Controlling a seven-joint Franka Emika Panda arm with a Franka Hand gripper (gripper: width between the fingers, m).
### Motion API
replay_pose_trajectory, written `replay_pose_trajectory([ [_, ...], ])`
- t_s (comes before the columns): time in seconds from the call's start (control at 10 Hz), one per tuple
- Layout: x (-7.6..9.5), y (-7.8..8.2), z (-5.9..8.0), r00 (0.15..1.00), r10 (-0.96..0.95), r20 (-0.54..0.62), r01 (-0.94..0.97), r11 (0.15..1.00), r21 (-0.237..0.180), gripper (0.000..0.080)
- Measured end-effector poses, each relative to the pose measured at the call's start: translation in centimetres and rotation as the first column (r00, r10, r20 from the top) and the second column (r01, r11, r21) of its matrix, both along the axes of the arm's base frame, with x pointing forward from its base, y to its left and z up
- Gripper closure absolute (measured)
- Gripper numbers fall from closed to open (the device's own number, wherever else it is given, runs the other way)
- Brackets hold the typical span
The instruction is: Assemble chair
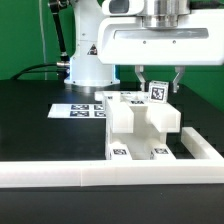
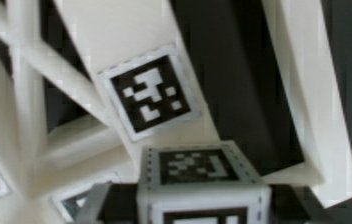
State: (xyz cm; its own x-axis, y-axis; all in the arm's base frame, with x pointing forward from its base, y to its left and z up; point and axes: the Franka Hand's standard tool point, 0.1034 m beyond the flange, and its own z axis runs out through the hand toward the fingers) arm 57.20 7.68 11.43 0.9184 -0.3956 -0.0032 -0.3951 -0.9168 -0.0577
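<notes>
The partly built white chair (image 1: 138, 125) stands in the middle of the black table, with tags on its front and top faces. My gripper (image 1: 158, 86) hangs just above its back right part and is shut on a small square white tagged block. In the wrist view the block sits between the dark fingers (image 2: 105, 198), with its tagged end facing the camera. Behind it is a tagged slanted panel of the chair (image 2: 150, 92). The block's lower end is close above the chair; whether it touches is hidden.
The marker board (image 1: 80, 110) lies flat at the exterior view's left of the chair. A long plain white rail (image 1: 90, 176) runs along the front and turns back at the right (image 1: 200, 143). The robot's base (image 1: 90, 55) stands behind.
</notes>
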Motion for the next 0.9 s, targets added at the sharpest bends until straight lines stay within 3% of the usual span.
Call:
replay_pose_trajectory([
  [0.5,0.00,0.06,0.00,0.962,-0.274,-0.016,0.274,0.962,0.005,0.0512],
  [0.9,-0.03,0.15,-0.03,0.865,-0.501,-0.031,0.502,0.865,0.005,0.0512],
])
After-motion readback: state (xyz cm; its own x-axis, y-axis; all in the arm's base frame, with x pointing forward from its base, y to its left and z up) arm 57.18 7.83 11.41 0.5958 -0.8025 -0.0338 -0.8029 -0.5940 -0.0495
